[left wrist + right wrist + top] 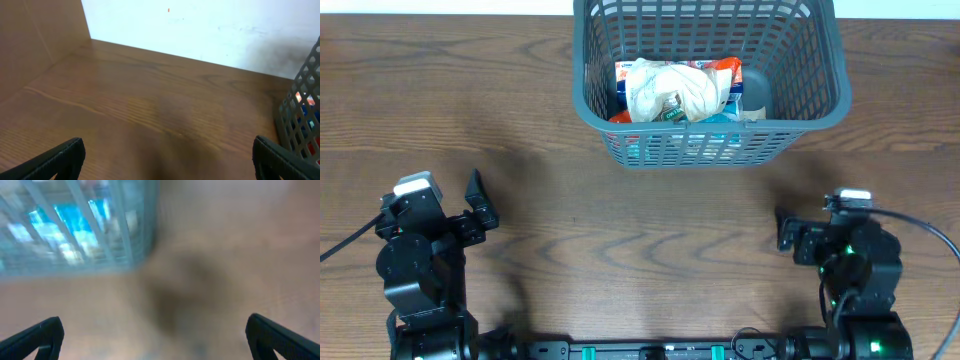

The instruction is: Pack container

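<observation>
I have the left gripper [167,157] wide open with nothing between its fingers, and the right gripper [152,335] likewise released and empty. Both hang over bare table [620,230]. The basket [700,148] stands ahead of both, off to the right of the left gripper and to the left of the right one, well apart from each. Snacks [675,90] lie heaped inside it, which I take to mean the packing is largely or wholly done. I see nothing loose near either gripper and nothing between them and the basket. The right wrist view is blurred, so I trust it little.
</observation>
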